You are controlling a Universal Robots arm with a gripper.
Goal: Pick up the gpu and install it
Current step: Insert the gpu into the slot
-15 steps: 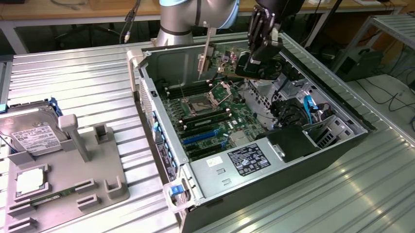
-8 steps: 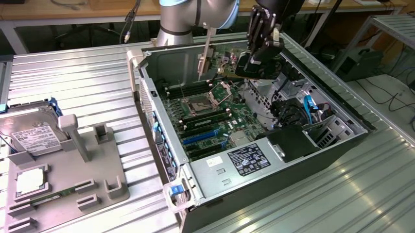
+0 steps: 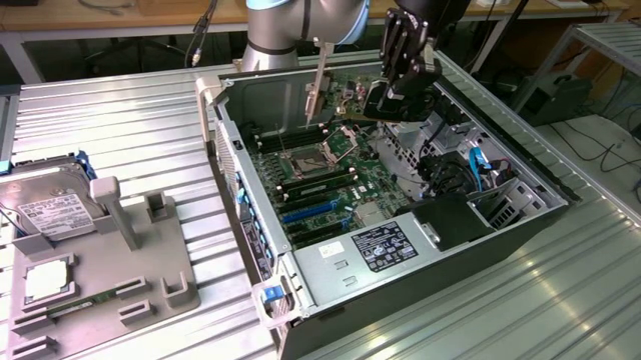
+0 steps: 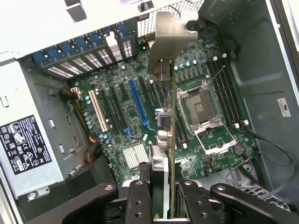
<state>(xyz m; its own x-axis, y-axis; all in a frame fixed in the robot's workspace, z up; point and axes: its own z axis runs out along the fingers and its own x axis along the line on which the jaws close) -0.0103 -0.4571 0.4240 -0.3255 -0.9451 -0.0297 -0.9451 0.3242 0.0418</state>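
Observation:
My gripper (image 3: 398, 101) is shut on the gpu, holding it on edge above the open computer case (image 3: 233, 161). The gpu's long silver bracket (image 3: 318, 88) hangs down towards the case's rear wall, clear of the motherboard (image 3: 335, 184). In the wrist view the gpu (image 4: 171, 140) shows edge-on between my two black fingers (image 4: 140, 198), with its bracket (image 4: 170, 39) at the far end. The card hovers over the board between the blue expansion slot (image 4: 138, 105) and the CPU socket (image 4: 200, 106), not seated in any slot.
The case lies on its side on a ribbed metal table (image 3: 130, 127). A power supply (image 3: 380, 244) fills the case's near side, and a blue cable is at the case's right end in the exterior view. A grey fixture (image 3: 115, 259) at the exterior view's left carries a hard drive (image 3: 50, 208) and a green memory stick (image 3: 72, 307).

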